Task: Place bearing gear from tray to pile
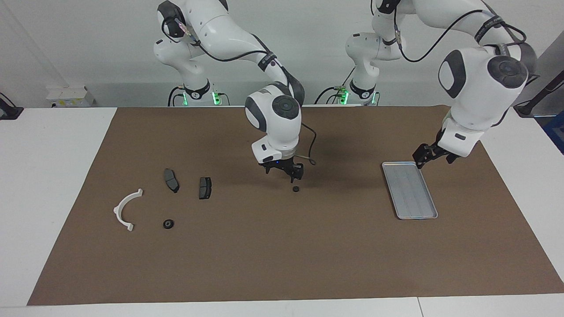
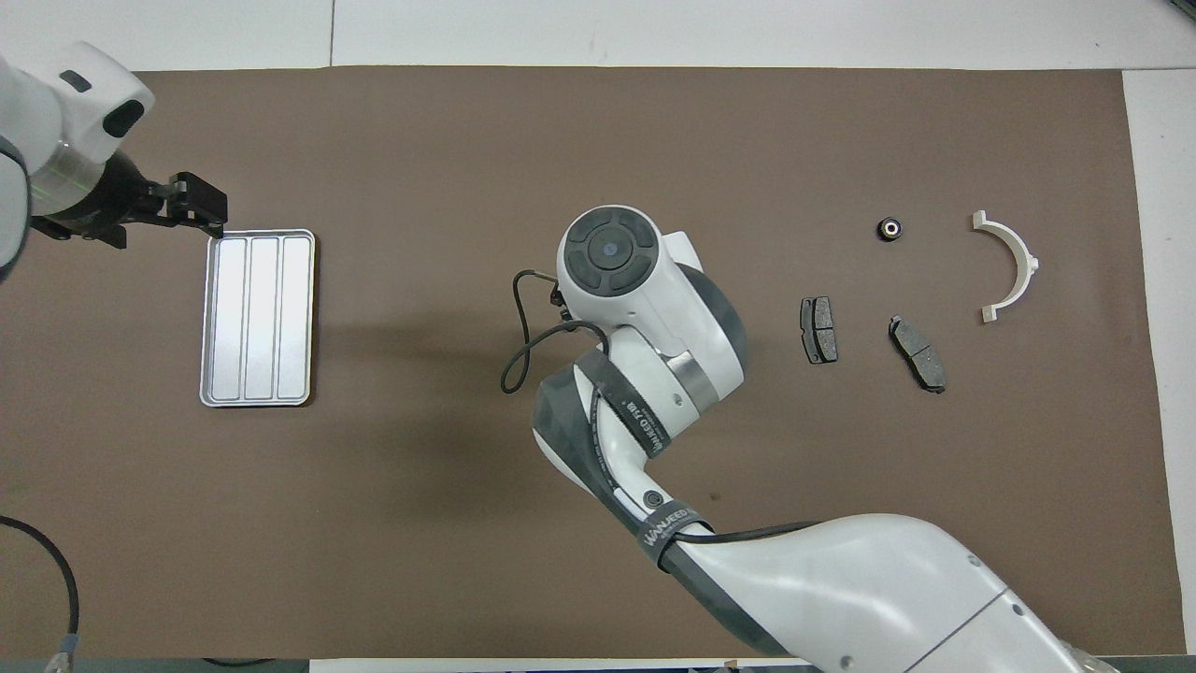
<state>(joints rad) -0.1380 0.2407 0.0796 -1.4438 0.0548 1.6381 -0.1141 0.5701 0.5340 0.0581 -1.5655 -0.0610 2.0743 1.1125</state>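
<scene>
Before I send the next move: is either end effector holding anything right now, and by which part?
Nothing is held. The right end effector hangs open just above the small gear mid-table, not gripping it. The left end effector is open over the tray corner.
</scene>
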